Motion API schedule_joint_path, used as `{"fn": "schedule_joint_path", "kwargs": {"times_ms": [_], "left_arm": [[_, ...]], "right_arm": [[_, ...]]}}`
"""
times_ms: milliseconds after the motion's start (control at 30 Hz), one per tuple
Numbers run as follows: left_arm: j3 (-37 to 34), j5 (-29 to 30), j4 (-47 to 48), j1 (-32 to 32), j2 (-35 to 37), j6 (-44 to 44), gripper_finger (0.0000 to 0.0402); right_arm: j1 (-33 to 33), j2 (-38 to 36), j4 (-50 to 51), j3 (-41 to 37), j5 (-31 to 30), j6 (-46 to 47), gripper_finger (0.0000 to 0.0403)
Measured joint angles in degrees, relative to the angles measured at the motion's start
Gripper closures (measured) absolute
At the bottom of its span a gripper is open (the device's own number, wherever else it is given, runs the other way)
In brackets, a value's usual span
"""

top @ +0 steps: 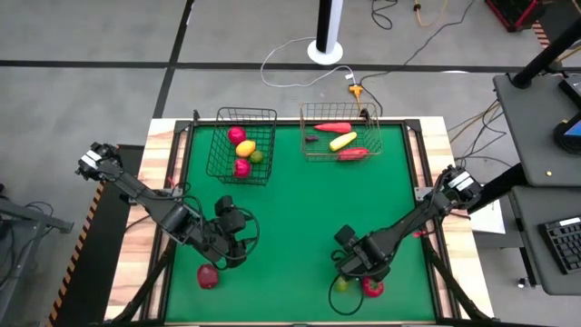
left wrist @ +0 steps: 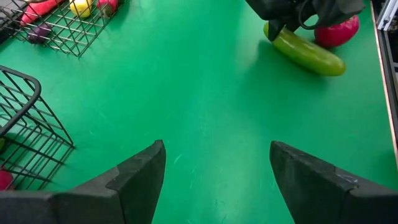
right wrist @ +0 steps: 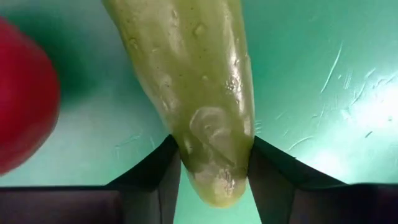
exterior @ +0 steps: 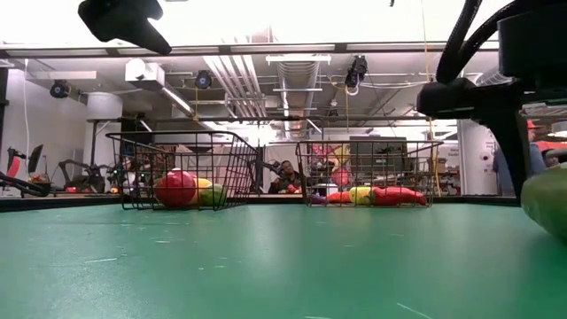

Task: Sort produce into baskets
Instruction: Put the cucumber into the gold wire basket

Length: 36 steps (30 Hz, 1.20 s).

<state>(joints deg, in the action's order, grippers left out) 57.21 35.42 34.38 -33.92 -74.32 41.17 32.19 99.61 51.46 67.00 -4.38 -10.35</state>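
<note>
My right gripper (top: 349, 270) is down at the table's near right, shut on a green cucumber (right wrist: 205, 74) that lies next to a red round fruit (top: 372, 289). My left gripper (top: 232, 227) hangs open and empty above the mat at the near left; its fingers show in the left wrist view (left wrist: 217, 155). A red round fruit (top: 208, 276) lies on the mat near it. The black wire basket (top: 265, 145) at the far left holds red, yellow and green produce. The silvery basket (top: 309, 145) at the far middle holds red, yellow and purple produce. My right gripper pinches the cucumber near one end (right wrist: 214, 168) between its two fingers (right wrist: 155, 177), one on each side. The fingers come from above and lie across it. The cucumber's body (left wrist: 308, 55) lies on the mat.
A wide stretch of green mat (top: 300, 209) lies between the grippers and the baskets. The table has a raised wooden border (top: 136, 236). People and equipment show in the room beyond the table in the low view.
</note>
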Motion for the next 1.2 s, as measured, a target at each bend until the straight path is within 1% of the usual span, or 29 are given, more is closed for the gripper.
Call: {"fn": "schedule_joint_path", "kwargs": {"times_ms": [133,333,500,567,667,833,967,1067,1200], "left_arm": [[0.0,0.0,0.0,0.0,0.0,0.0,0.0132],[0.0,0.2,0.0,0.0,0.0,-0.3,0.0132],[0.0,1.6,0.0,0.0,0.0,-1.6,0.0132],[0.0,1.6,0.0,0.0,0.0,-2.0,0.0132],[0.0,1.7,0.0,-0.1,0.0,-2.3,0.0132],[0.6,4.6,0.1,-1.4,0.3,-2.9,0.0132],[2.3,11.7,-0.3,-3.9,0.8,-6.1,0.0132],[3.6,18.8,-0.1,-5.7,0.9,-9.0,0.0132],[4.3,27.1,-0.1,-7.7,1.0,-13.0,0.0132]], "right_arm": [[-0.8,0.0,0.0,0.0,-0.1,3.8,0.0267],[-2.6,-0.1,-0.1,0.6,-0.1,8.5,0.0265],[-5.1,-0.8,-0.8,1.7,-0.1,12.9,0.0268],[-6.0,-1.7,-2.8,1.6,-0.1,14.0,0.0268],[-7.3,-4.0,-8.5,0.7,-0.1,15.1,0.0268],[-9.0,-8.6,-20.6,-2.5,-0.9,15.3,0.0268],[-10.0,-13.0,-30.8,-6.9,-5.2,14.4,0.0268],[-11.3,-16.1,-40.8,-10.0,-7.6,13.1,0.0268],[-13.2,-19.3,-55.3,-13.9,-8.4,10.8,0.0268]]}}
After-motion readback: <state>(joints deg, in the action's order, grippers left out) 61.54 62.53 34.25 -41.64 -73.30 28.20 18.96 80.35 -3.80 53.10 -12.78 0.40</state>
